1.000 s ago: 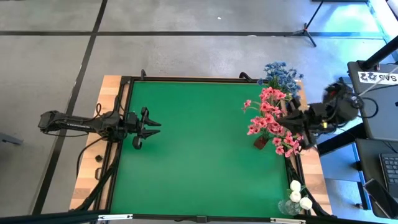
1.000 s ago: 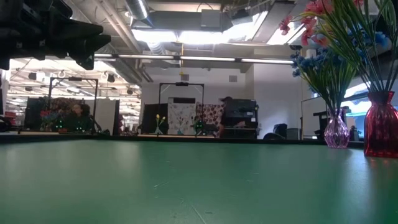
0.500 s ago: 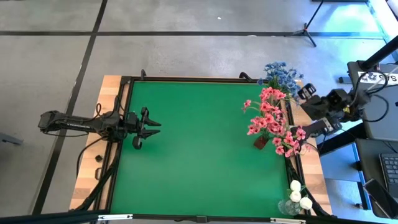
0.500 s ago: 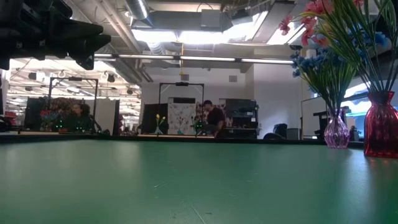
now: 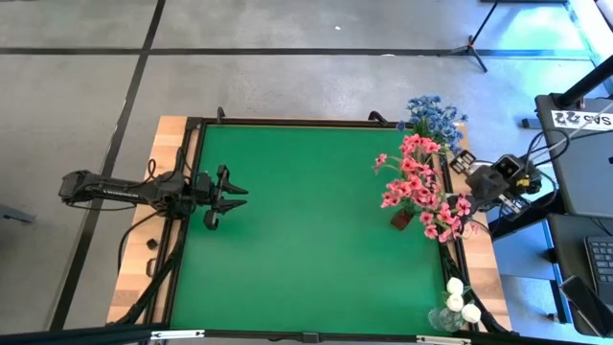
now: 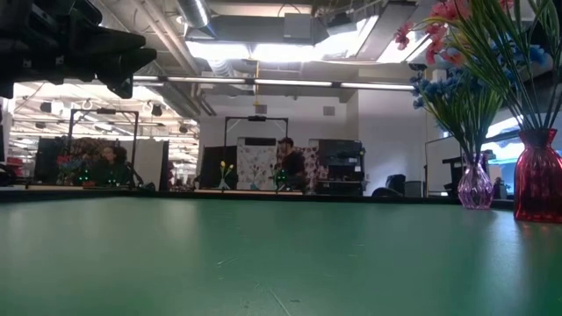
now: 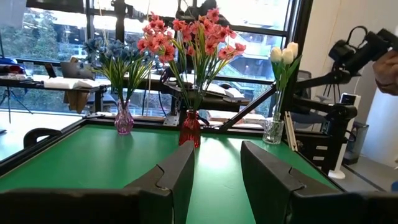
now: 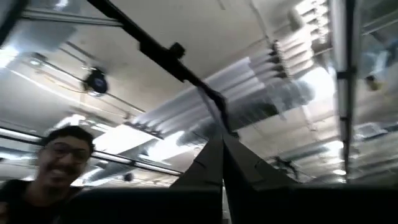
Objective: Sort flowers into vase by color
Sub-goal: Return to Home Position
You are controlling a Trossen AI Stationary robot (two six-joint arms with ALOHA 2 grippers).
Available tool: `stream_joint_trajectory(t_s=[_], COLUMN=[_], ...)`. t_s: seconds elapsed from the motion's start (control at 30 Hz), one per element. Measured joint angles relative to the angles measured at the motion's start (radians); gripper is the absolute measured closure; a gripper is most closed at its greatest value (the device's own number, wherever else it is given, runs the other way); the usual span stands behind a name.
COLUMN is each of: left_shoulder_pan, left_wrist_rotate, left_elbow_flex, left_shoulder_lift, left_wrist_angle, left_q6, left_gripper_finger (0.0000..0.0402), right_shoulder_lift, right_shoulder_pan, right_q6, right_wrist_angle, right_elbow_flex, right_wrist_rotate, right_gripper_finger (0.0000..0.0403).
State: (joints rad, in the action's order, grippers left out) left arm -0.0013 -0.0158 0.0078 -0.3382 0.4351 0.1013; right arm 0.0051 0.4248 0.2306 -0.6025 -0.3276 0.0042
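When viewed from above, looks finished: no loose stem anywhere on the green mat [image 5: 306, 249] of the table [image 5: 134, 287]. Sorted by colour along the right edge: blue flowers [image 5: 431, 110] in a purple-tinted vase [image 7: 123, 118] at one corner, pink flowers [image 5: 414, 182] fanning out of a red vase [image 7: 190, 129] close beside them, white tulip buds [image 5: 460, 305] bunched in the transparent vase [image 7: 272, 130], well apart at the other corner. One colour per vase, none mixed as far as can be told.

Hovering over the mat's left side, left hand [image 7: 217, 149]: released, empty, fingers spread with bare mat showing between. Off the table's right edge, beside the pink flowers, right hand [image 8: 222, 143]: tipped up towards the ceiling, fingers seemingly pressed together on nothing. Left to do, by judgement: only settling that arm at rest.

Stems thin, green and wiry, probably springy rather than limp. Blue and pink blossoms small, clustered, cloth-like; white buds smooth, closed, egg-shaped. Vases glassy throughout: purple-tinted one bulbous with a narrow neck, red one taller and tapering with a wet sheen, transparent one short and nearly lost against the mat from above. Mat flat and matte, framed in black, with pale wood at the rim.
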Motion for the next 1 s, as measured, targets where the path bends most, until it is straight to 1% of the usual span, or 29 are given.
stream_joint_trajectory(t_s=[0.13, 0.2, 0.3, 0.4, 0.47, 0.5, 0.57, 0.67, 0.83, 0.93, 1.0], left_shoulder_pan=[0.000, 0.000, 0.000, 0.000, 0.000, 0.000, 0.000, 0.000, 0.000, 0.000, 0.000], left_wrist_rotate=[0.000, 0.000, 0.000, 0.000, 0.000, 0.000, 0.000, 0.000, 0.002, 0.003, 0.003], left_elbow_flex=[0.000, 0.000, 0.000, 0.000, 0.000, 0.000, 0.000, 0.000, 0.000, 0.000, 0.000], left_shoulder_lift=[0.000, 0.000, 0.000, 0.000, 0.000, 0.000, 0.000, 0.000, 0.000, 0.000, 0.000], left_wrist_angle=[0.000, 0.000, -0.001, -0.001, 0.000, -0.001, -0.001, -0.001, -0.001, 0.000, -0.001], left_q6=[0.000, 0.000, 0.000, 0.000, 0.000, 0.000, 0.000, 0.000, 0.000, 0.000, 0.000], left_gripper_finger=[0.0274, 0.0274, 0.0274, 0.0274, 0.0274, 0.0274, 0.0274, 0.0274, 0.0274, 0.0274, 0.0274], right_shoulder_lift=[0.000, 0.000, 0.000, 0.000, 0.000, 0.000, 0.000, 0.000, 0.000, 0.000, 0.000], right_shoulder_pan=[0.000, 0.000, 0.001, 0.000, 0.000, 0.000, 0.000, 0.004, 0.008, 0.008, 0.008], right_q6=[0.091, 0.136, 0.201, 0.307, 0.320, 0.321, 0.346, 0.439, 0.516, 0.594, 0.637], right_wrist_angle=[-0.125, -0.150, -0.233, -0.324, -0.329, -0.331, -0.316, -0.335, -0.513, -0.628, -0.699], right_elbow_flex=[0.050, 0.068, 0.084, 0.086, 0.086, 0.086, 0.086, 0.094, 0.169, 0.236, 0.282], right_wrist_rotate=[-0.137, -0.191, -0.366, -0.527, -0.682, -0.720, -0.760, -0.900, -1.008, -0.976, -0.992], right_gripper_finger=[0.0403, 0.0403, 0.0401, 0.0395, 0.0392, 0.0391, 0.0391, 0.0393, 0.0395, 0.0395, 0.0395])
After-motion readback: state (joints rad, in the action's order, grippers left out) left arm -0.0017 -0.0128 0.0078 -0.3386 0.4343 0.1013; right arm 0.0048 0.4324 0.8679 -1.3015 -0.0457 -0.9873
